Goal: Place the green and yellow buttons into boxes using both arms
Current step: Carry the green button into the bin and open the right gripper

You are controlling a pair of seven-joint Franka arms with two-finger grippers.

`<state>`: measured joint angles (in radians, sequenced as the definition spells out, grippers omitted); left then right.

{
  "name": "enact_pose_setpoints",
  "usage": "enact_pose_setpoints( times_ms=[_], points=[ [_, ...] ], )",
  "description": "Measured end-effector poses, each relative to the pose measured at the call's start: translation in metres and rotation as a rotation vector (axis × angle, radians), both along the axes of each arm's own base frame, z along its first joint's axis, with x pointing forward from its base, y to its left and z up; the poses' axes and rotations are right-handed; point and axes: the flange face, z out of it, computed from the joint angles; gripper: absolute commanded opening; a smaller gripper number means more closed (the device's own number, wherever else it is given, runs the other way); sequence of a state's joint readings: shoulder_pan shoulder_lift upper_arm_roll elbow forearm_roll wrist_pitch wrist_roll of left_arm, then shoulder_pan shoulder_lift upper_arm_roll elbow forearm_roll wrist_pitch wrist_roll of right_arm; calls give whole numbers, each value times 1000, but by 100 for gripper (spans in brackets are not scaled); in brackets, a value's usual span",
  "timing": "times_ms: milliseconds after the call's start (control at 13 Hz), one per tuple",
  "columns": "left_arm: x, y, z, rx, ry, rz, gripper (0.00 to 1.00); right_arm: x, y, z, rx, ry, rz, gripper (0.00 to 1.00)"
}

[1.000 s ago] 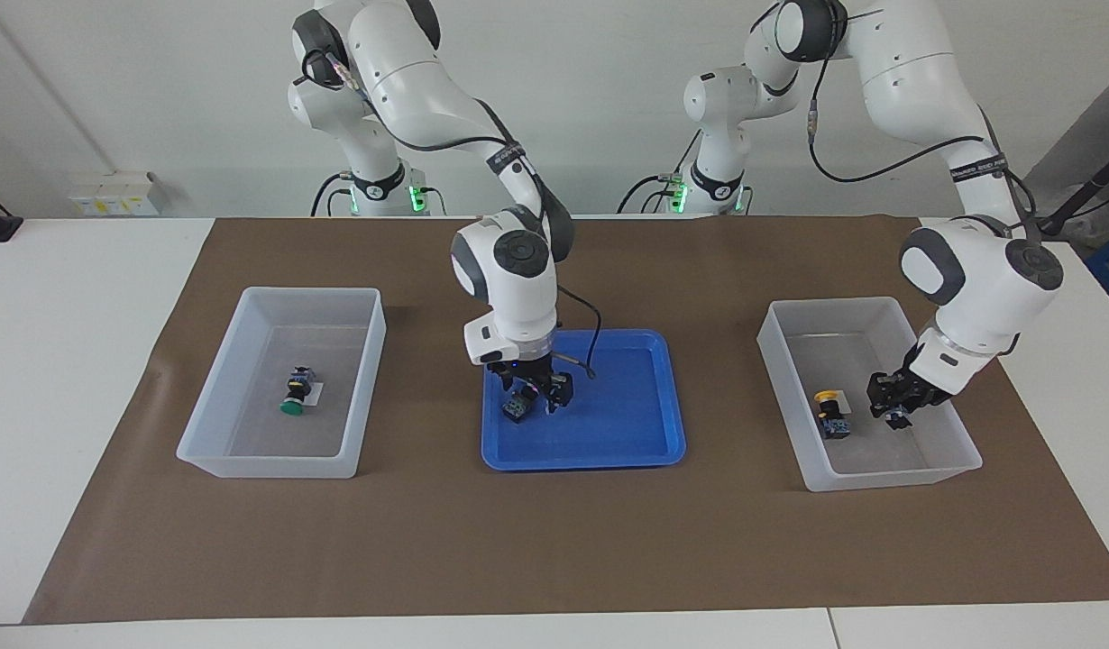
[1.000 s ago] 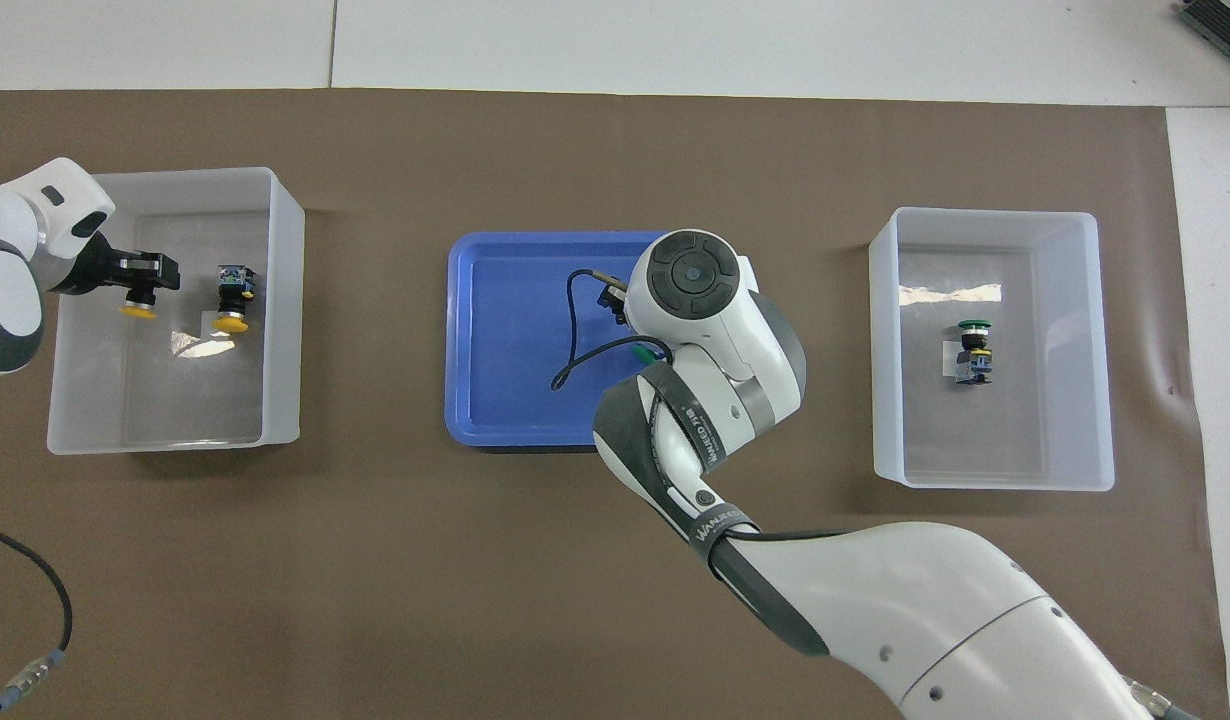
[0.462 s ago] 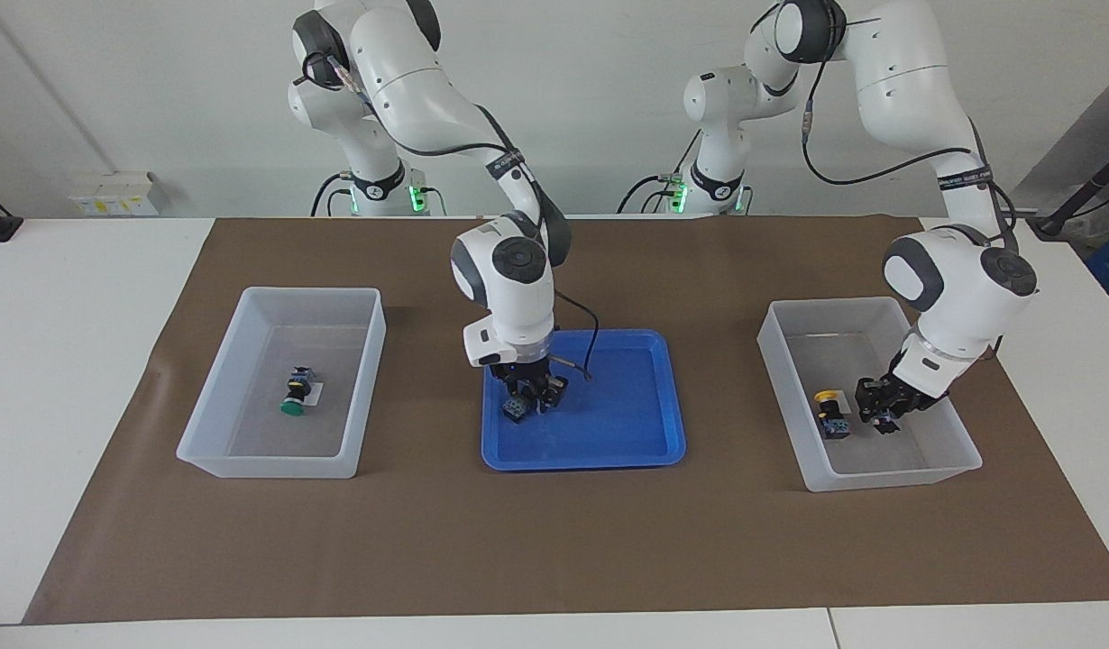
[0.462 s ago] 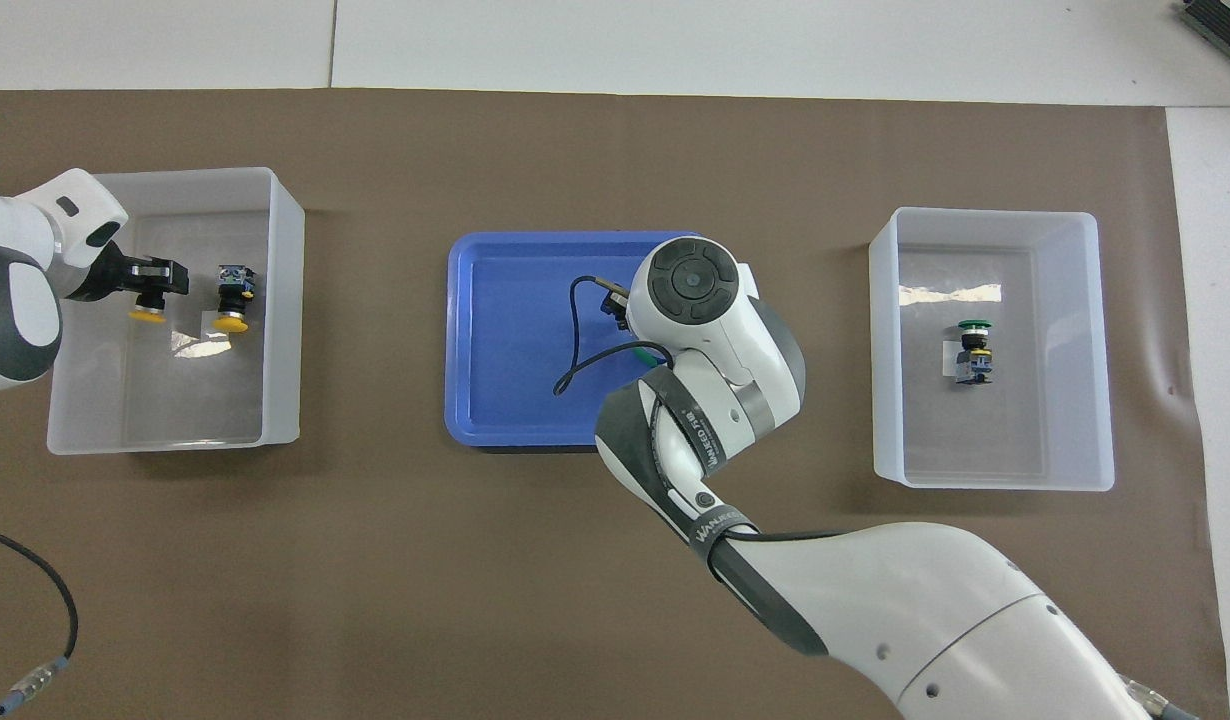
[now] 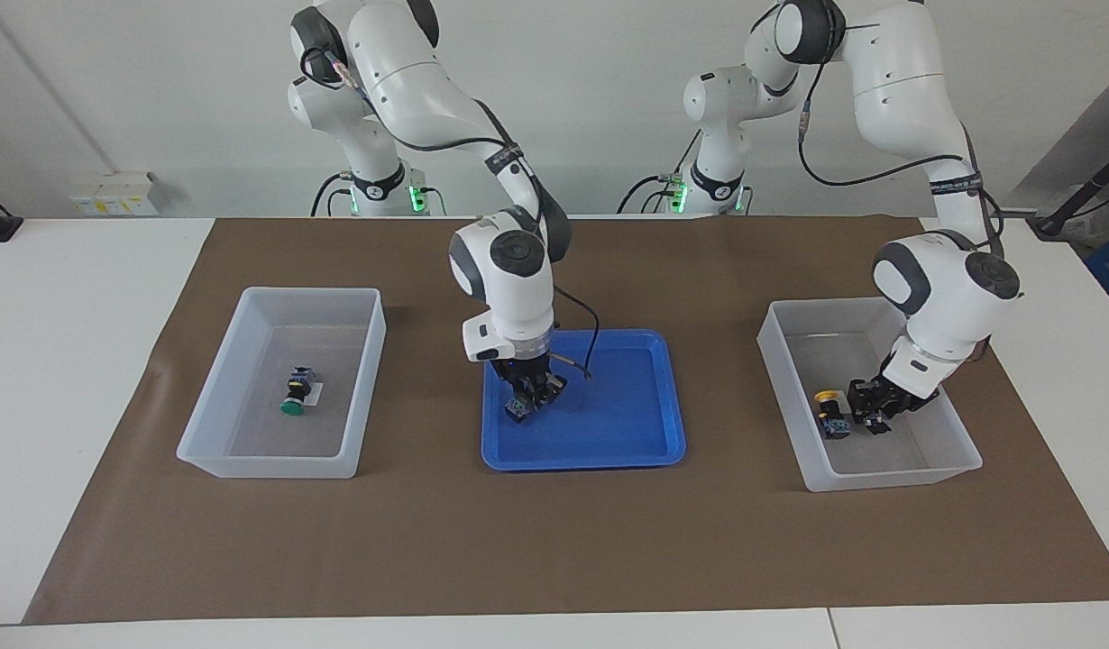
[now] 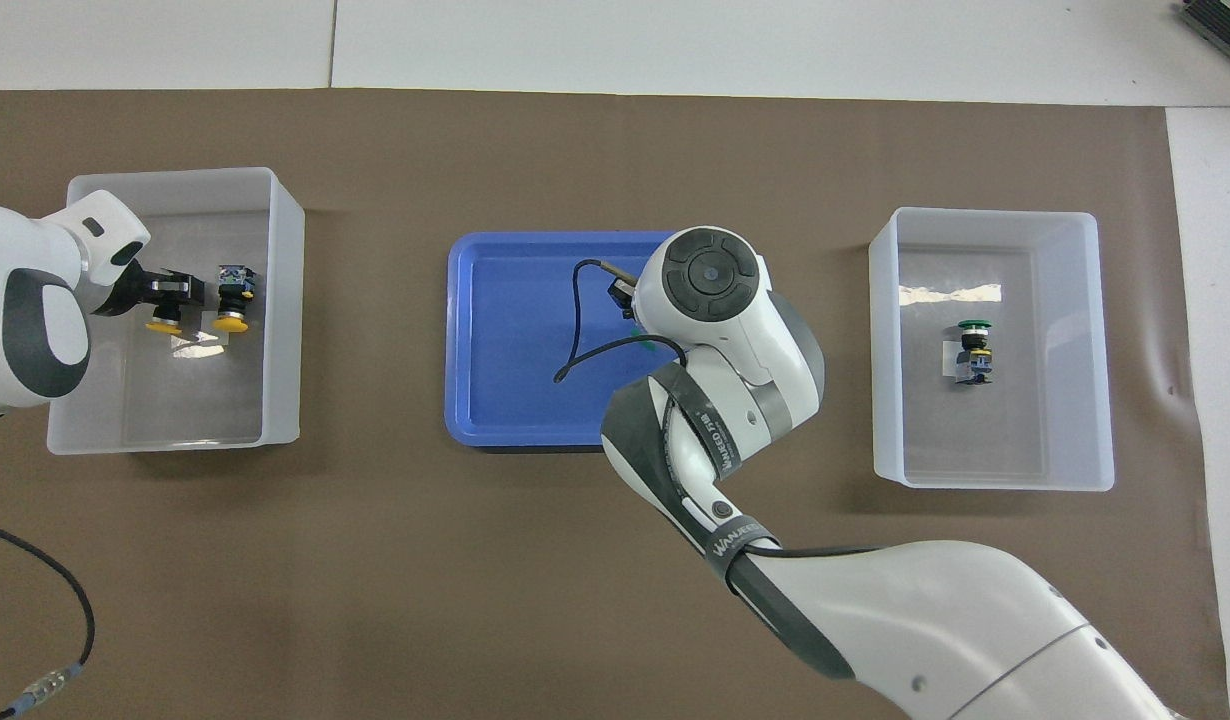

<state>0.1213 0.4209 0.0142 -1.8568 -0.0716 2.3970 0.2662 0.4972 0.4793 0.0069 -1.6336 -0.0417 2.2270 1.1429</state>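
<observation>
left arm (image 5: 947,288) reaches down into the clear box (image 5: 784,311) at its own end of the table (image 5: 68,270). its jaws are pinched on a yellow button (image 6: 161,326), cap hanging low, just beside the yellow button already lying in that box (image 5: 827,407).

right arm (image 5: 509,270) is down in the blue tray (image 5: 609,451) at the middle. its jaws are drawn in on the black body of a green button (image 5: 517,410); only a sliver of green shows past the wrist from overhead. the other green button (image 5: 294,397) lies in the clear box at the right arm's end (image 5: 248,293).

risks, as i judge them:
- the held yellow button sits so close to its neighbour that a release or a small sideways drift could knock the resting one over or land one on the other.
- the grip in the tray looks taken on one end of the blocky body; if off centre, the button could twist or slip out on the lift and drop back.
- the loose cable at that wrist hangs over the tray and could brush the rim.

surface: brown mat (image 5: 554,541) over a white table, flat. room: plain pale wall, sockets on it at the right arm's end.
</observation>
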Motion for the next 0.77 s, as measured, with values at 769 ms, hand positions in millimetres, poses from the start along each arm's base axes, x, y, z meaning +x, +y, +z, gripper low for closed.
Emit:
enact_pose_setpoints(
  times_ms=[769],
  points=[
    [17,-11,42,-13,43,-31,97,16,-292,133,-99,49,384,0]
  ],
)
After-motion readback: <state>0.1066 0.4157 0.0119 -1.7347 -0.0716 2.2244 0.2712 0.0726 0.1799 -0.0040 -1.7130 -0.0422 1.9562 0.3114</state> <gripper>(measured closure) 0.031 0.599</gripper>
